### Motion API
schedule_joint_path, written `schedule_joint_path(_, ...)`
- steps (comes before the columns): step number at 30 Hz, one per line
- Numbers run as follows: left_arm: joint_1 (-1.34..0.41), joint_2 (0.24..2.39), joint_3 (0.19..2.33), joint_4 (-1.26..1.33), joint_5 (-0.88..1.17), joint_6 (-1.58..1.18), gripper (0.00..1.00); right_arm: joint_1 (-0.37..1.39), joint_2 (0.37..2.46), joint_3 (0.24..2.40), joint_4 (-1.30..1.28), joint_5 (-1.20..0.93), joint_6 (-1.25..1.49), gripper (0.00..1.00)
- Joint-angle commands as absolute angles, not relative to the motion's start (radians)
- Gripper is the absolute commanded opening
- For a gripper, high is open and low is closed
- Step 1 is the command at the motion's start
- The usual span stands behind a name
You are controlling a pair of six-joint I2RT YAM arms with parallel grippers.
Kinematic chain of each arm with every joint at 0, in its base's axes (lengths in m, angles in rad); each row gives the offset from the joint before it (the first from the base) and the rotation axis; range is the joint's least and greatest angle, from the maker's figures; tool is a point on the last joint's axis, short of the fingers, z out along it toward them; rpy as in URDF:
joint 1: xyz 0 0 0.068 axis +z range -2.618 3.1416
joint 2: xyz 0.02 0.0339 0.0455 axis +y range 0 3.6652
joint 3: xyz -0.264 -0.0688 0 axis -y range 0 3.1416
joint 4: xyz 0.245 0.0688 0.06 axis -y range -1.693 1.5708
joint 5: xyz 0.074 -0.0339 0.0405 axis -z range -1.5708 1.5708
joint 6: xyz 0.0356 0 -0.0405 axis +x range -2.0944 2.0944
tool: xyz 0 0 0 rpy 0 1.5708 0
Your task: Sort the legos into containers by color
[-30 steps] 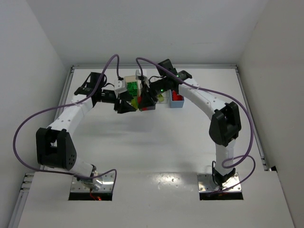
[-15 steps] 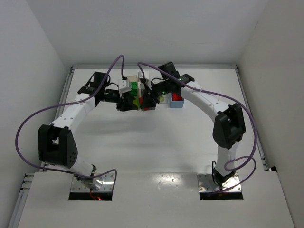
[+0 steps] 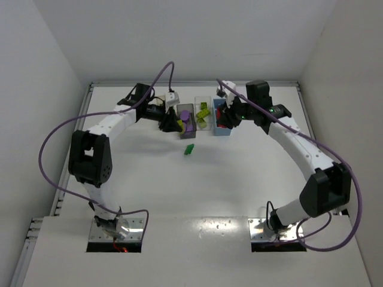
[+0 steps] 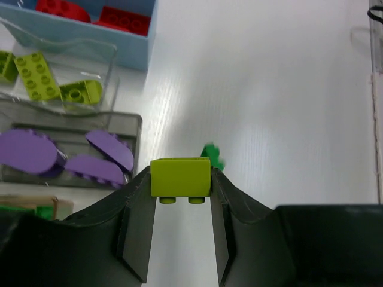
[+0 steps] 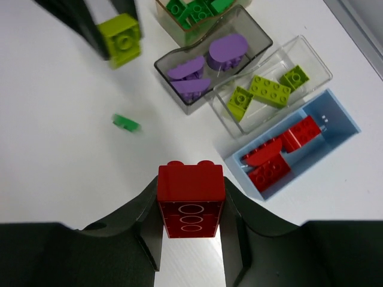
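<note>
Robot arms seen from above, now swung wide apart. A second ago their claws met in front of the bins over a stuck-together clump of bricks. That clump is now split.

The left gripper [image 4: 180, 179] pinches a lime green brick [image 4: 180, 176] between its two fingers, studs pointing down. It has moved lower and sits near the left end of the bin row. The right gripper [image 5: 191, 203] pinches a taller red brick [image 5: 191, 200] and has pulled back to the right, over the right end of the row.

A small dark green brick [image 3: 189, 149] is falling loose towards the white table [image 3: 239, 179], just in front of the bins. It was not there before.

The four bins stand side by side, touching, and are less covered by the arms than they were:
- The tan-orange bin [image 4: 30, 201] holds dark green legos [image 5: 191, 9].
- The smoky grey bin [image 5: 251, 33] holds purple pieces [image 5: 227, 48].
- The clear bin [image 5: 311, 60] holds lime green bricks [image 5: 269, 91].
- The light blue bin [image 5: 341, 119] holds red bricks [image 5: 299, 134].
</note>
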State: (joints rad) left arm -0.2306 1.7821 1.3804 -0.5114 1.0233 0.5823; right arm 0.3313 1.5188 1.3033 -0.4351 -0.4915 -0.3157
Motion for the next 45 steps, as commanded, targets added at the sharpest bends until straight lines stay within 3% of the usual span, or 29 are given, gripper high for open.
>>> schedule_joint_path(1,-0.288,1.853,1.505,-0.37,1.036,0.433,0.08,0.321,1.433,1.241,-0.39,-0.44,-0.238,0.05)
schedule_joint_path(15,-0.403,2.308,1.991,-0.155,0.755,0.028,0.1,0.235,1.331,1.169,-0.41,-0.42,-0.152,0.05)
schedule_joint_path(25,-0.413,2.433,2.125,-0.155,0.595,-0.012,0.11,0.204,1.353,1.198,-0.419,-0.475,-0.143,0.05)
schedule_joint_path(26,-0.413,2.433,2.125,-0.155,0.595,-0.012,0.15,0.204,1.365,1.207,-0.419,-0.476,-0.143,0.05)
schedule_joint_path(27,-0.413,2.433,2.125,-0.166,0.58,-0.012,0.3,0.204,1.377,1.207,-0.419,-0.488,-0.143,0.05)
schedule_joint_path(30,-0.413,2.433,2.114,-0.175,0.569,-0.002,0.53,0.204,1.391,1.227,-0.419,-0.499,-0.143,0.05)
schedule_joint_path(35,-0.413,2.387,2.095,-0.155,0.558,-0.002,0.78,0.204,1.442,1.246,-0.41,-0.517,-0.143,0.05)
schedule_joint_path(42,-0.338,2.18,1.967,0.076,0.67,-0.234,0.8,0.213,1.544,1.275,-0.27,-0.44,0.0,0.06)
schedule_joint_path(45,-0.325,2.096,1.982,-0.033,0.68,-0.178,0.8,0.224,1.618,1.342,-0.194,-0.42,0.079,0.06)
